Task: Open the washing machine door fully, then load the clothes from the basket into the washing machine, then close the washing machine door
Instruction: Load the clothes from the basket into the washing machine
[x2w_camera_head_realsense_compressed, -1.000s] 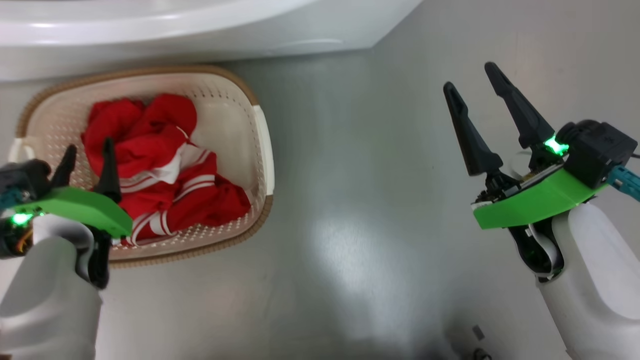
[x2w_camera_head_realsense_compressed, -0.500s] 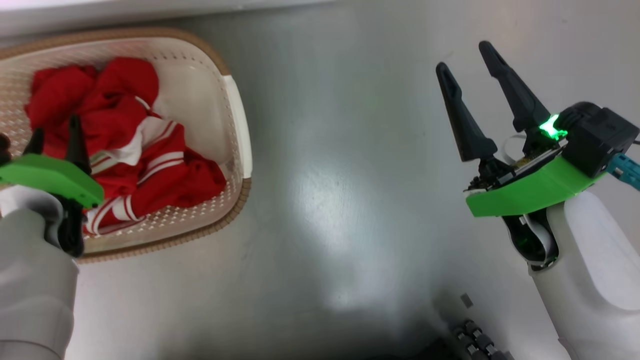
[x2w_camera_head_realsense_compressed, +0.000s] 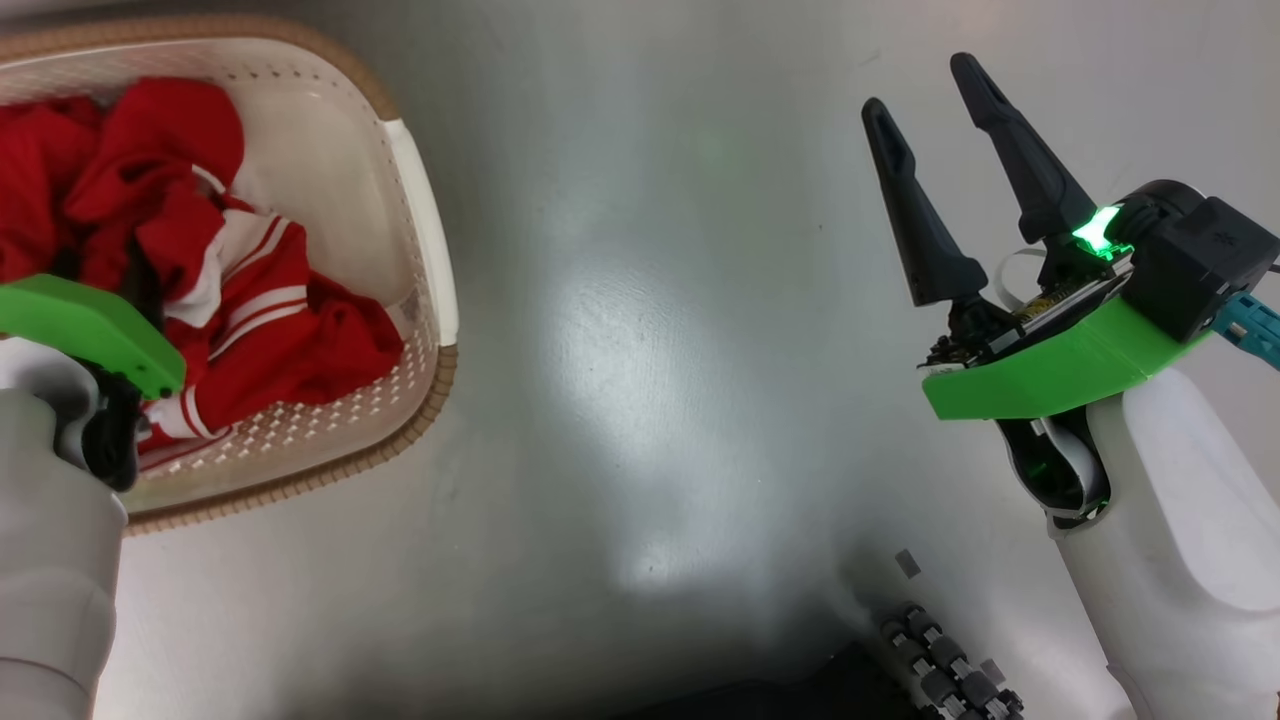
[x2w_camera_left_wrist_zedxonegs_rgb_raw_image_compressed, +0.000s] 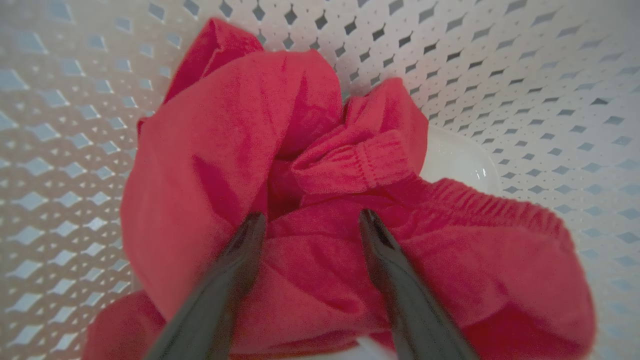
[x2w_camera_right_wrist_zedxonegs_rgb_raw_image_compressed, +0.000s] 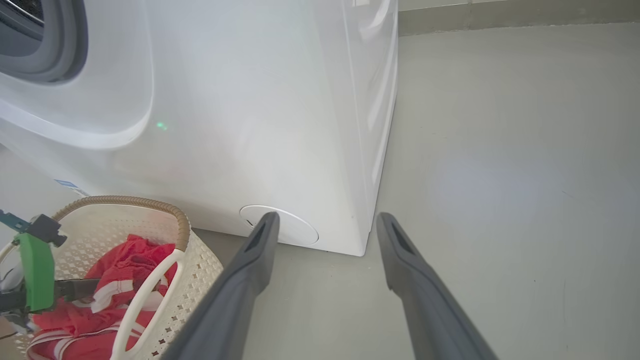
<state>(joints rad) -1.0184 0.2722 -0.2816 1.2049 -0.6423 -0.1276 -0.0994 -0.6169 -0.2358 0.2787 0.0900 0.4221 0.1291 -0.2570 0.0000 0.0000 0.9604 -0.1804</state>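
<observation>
Left gripper (x2w_camera_left_wrist_zedxonegs_rgb_raw_image_compressed: 311, 216) first: we see its two fingers spread wide, tips down at the red clothes (x2w_camera_left_wrist_zedxonegs_rgb_raw_image_compressed: 240, 130). They seem to press the top fold, with nothing pinched yet. A second ago those tips stood clear above the pile in our head view. Now they are sunk behind the green mount (x2w_camera_head_realsense_compressed: 90, 330), so we judge the arm has dropped into the basket (x2w_camera_head_realsense_compressed: 425, 250) for a first grab. Our head view as a whole has also slid: the basket sits further left and higher, and the washer's white front has passed from the far edge. That is our camera turning, not the basket moving. The clothes lie heaped in the basket at the near left, red with white stripes.

Right gripper (x2w_camera_head_realsense_compressed: 920, 85) hangs to the right over bare floor (x2w_camera_head_realsense_compressed: 650, 300), fingers apart and empty, posed much as it was a second ago.

Farther off, the washer (x2w_camera_right_wrist_zedxonegs_rgb_raw_image_compressed: 250, 100) stands just behind the basket. In the right wrist view the grey seal (x2w_camera_right_wrist_zedxonegs_rgb_raw_image_compressed: 65, 55) of its mouth lies uncovered, so we take the door as already open. For the task, loading is at its start: we have yet to close on the cloth, lift it and carry it to the drum.
</observation>
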